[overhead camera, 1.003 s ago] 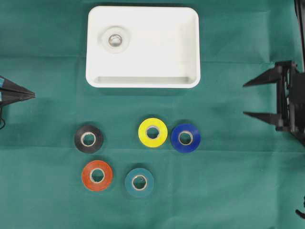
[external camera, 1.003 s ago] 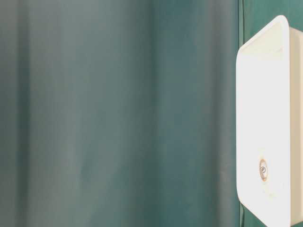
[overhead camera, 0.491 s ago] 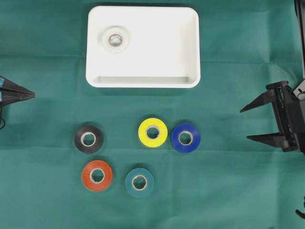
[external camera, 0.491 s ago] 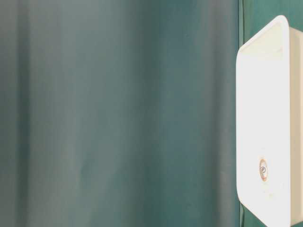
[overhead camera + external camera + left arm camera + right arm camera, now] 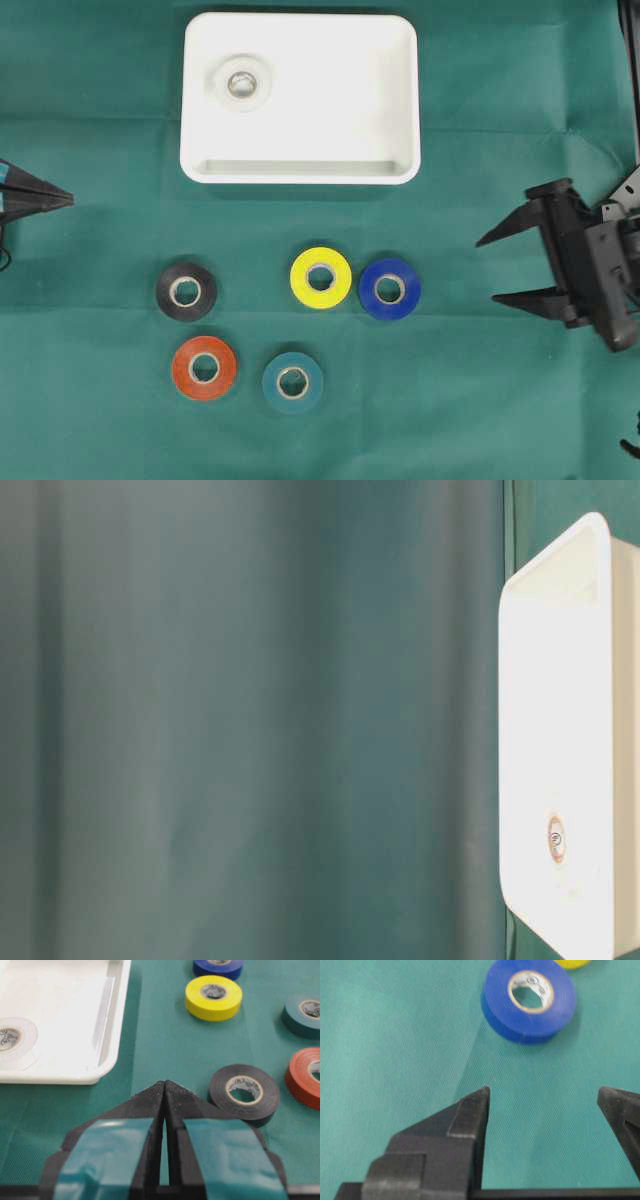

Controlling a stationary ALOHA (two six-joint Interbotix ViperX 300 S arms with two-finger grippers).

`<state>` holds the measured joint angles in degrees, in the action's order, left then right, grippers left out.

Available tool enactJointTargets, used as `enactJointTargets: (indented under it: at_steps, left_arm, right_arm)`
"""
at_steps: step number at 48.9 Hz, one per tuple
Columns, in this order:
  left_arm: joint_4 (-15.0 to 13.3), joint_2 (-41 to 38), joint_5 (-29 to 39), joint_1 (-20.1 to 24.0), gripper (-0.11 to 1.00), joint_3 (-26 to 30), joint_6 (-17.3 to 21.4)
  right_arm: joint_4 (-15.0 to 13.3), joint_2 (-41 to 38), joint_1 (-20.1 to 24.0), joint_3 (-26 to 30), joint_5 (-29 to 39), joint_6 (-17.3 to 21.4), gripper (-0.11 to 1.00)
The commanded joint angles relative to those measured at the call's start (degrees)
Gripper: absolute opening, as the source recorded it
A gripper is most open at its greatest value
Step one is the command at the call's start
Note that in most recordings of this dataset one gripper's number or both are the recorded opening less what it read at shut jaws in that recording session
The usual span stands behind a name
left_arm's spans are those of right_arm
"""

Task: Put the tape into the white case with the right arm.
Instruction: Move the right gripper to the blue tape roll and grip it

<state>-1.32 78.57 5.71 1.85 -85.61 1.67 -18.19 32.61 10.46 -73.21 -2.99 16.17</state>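
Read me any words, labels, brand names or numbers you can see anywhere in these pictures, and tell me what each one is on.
No text can be read in any view.
Blue tape roll: small dark marks printed on the inner core, too blurred to read.
Black tape roll: printed marks on the core, too small to read.
White tape roll inside the white case: faint marks on the core, unreadable.

Green cloth (image 5: 100, 400) — wrinkled, flat.
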Motion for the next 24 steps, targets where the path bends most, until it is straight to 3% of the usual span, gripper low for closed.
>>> enactJointTargets:
  at_steps: [1,24]
  left_arm:
    - [-0.1,-0.4,-0.5,0.1,0.0,0.6,0.0]
    - [-0.1,-0.4,-0.5,0.1,0.0,0.6,0.0]
  right_arm:
    - [-1.1,-3.8,0.5,3.5,-1.5,-0.1,0.62]
    - [-1.8,-22.5,2.6,15.6,-3.4,-0.4,0.62]
